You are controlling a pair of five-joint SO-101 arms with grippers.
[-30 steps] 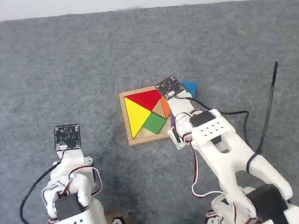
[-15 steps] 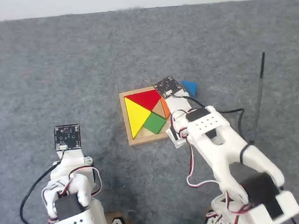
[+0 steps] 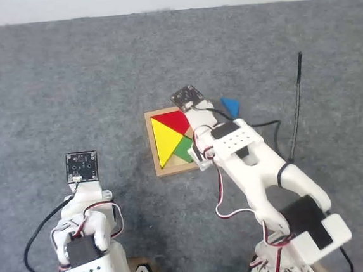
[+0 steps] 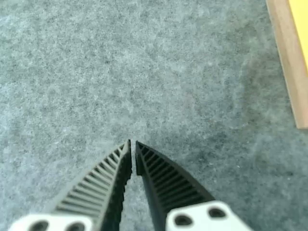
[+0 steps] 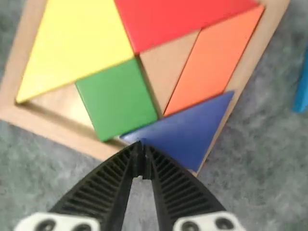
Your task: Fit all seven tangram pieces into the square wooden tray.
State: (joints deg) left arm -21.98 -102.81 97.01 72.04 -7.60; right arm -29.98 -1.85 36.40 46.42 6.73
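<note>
View from above and both wrist cameras, as I saw them from the remote station. The square wooden tray (image 3: 152, 145) (image 5: 29, 120) (image 4: 288, 72) lay near the middle of the grey carpet (image 3: 68, 76). Inside it, the yellow triangle (image 3: 165, 140) (image 5: 72, 43) filled the 9 o'clock side, the red triangle (image 3: 177, 119) (image 5: 178, 17) the 12 o'clock side, and the green square (image 3: 183, 150) (image 5: 118, 98) sat toward 6 o'clock. An orange parallelogram (image 5: 211, 62) lay beside a bare triangular gap (image 5: 161, 67). A dark blue triangle (image 5: 185, 132) touched the green square and appeared to reach over the tray's rim. A light blue piece (image 3: 231, 105) (image 5: 302, 91) rested on the carpet at the tray's 2 o'clock. The right gripper (image 5: 140, 149) hung at the rim by the dark blue triangle, jaws closed on nothing. The left gripper (image 4: 133, 144), at the tray's 7 o'clock, was closed and empty over the carpet.
</note>
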